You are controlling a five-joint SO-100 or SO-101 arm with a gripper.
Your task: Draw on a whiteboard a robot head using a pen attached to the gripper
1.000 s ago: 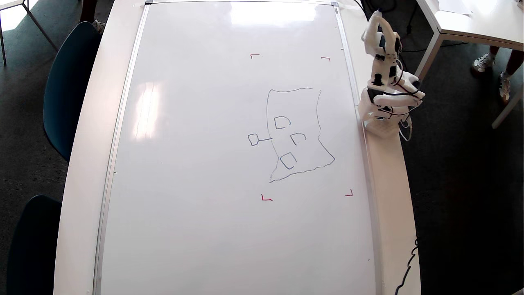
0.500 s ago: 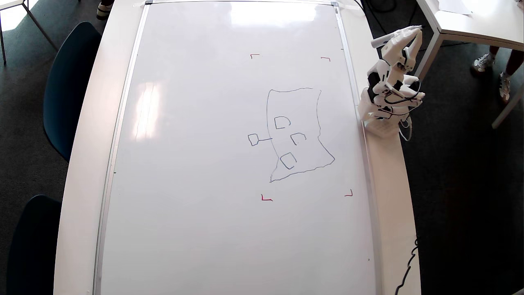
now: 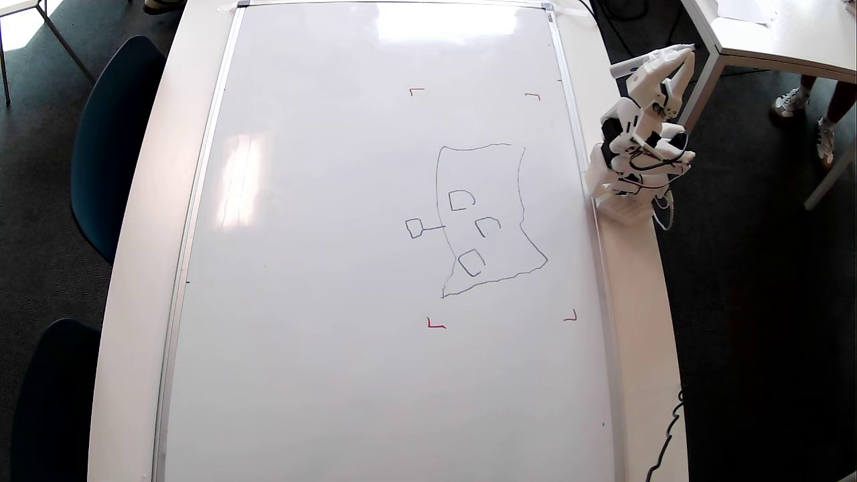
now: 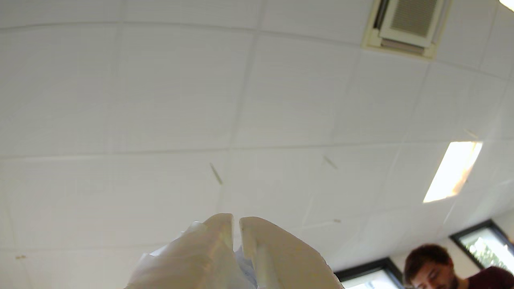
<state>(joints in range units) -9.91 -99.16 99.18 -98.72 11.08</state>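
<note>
Tool [image 3: 673, 60] raised off-board, pen [image 3: 629, 65] lengthwise along it

The whiteboard [image 3: 335, 268] is showing glossy white with a thin silver frame, bright glare streaking its top edge. Inside the board, four small red corner marks [image 3: 436, 324] are boxing in the robot head [image 3: 485, 217], which is showing as a thin dark blue-grey wobbly outline with small boxes inside. Just beside the whiteboard's right frame, the white arm is carrying black servos and red-black wires, and its gripper [image 3: 673, 57] is appearing plain white, cream-white in the wrist view [image 4: 236, 224].
</note>
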